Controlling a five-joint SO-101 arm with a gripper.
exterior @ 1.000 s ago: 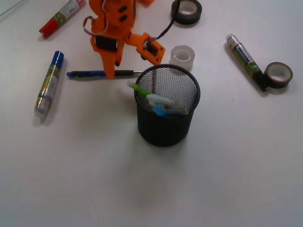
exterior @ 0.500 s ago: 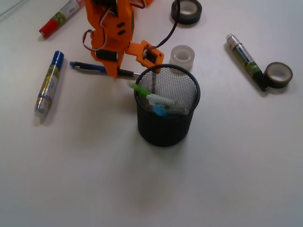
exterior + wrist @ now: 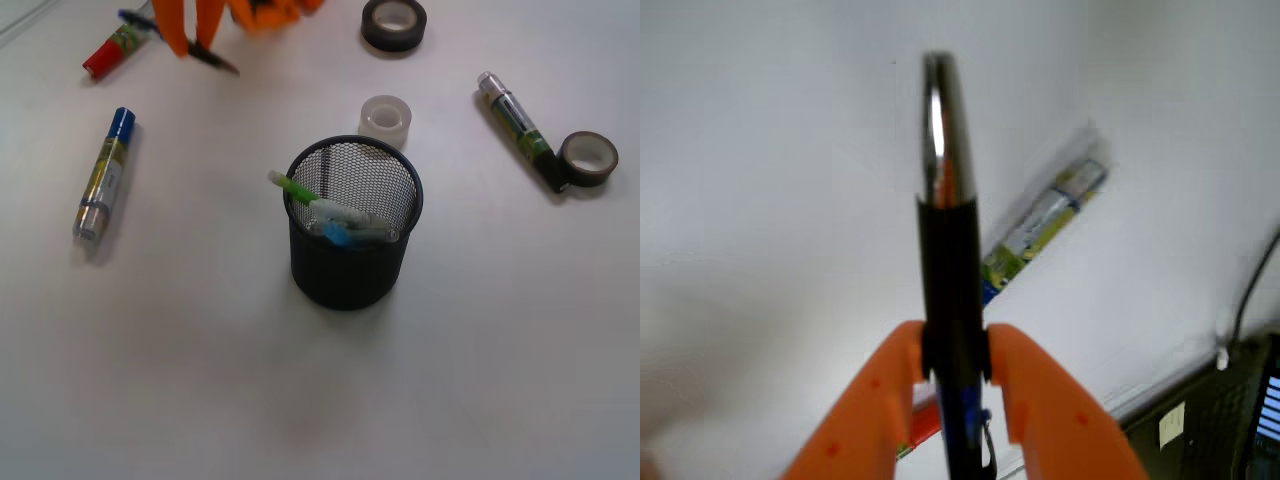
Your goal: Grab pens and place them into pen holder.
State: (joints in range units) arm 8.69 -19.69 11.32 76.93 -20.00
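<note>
Lifted, blurry pincer apparently clamps dark pen.

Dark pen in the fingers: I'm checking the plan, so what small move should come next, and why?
Probably carry the dark pen toward the pen holder. The gripper is shut on it, lifted near the front view's top-left edge, far from the holder, which already contains other pens.
</note>
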